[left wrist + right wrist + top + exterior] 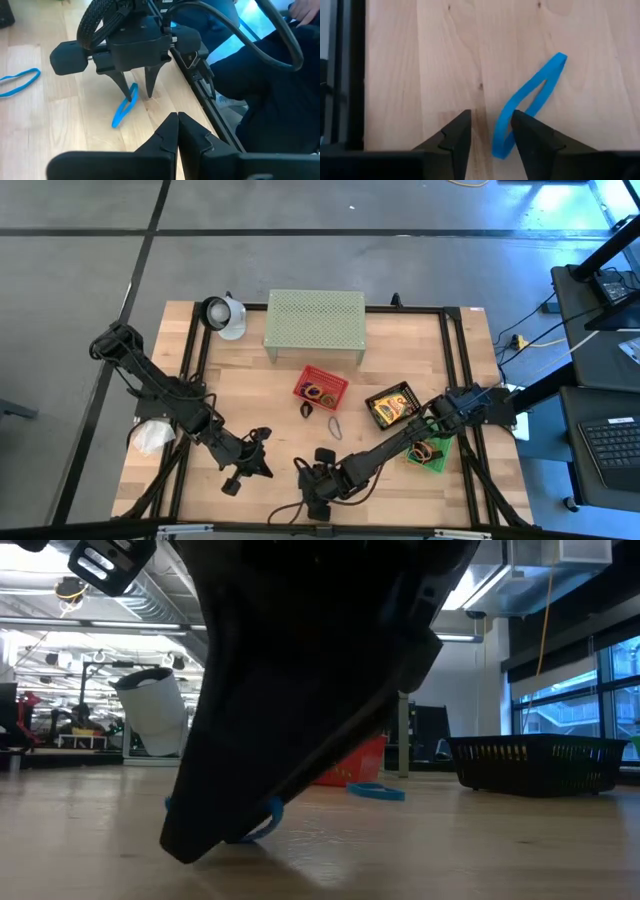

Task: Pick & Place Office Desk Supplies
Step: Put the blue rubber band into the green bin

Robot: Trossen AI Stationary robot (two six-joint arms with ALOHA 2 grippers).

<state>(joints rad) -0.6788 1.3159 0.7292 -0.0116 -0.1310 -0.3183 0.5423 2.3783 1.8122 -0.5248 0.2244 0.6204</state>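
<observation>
Right wrist view: end effector (490, 131) parted astride blue loop (530, 102) on worktop (420, 60), light, floppy, best pinched mid-band; left end effector (177, 132) shut.

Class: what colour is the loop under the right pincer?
Blue loop; right wrist view shows it best.

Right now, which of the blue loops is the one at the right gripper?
The blue loop at the table's front edge, lying between the right gripper's open fingers. The other blue loop lies apart, farther in on the wood.

Pale green perforated shelf (314, 321) at table's (250, 420) far edge, white wad (151, 437) left
</observation>
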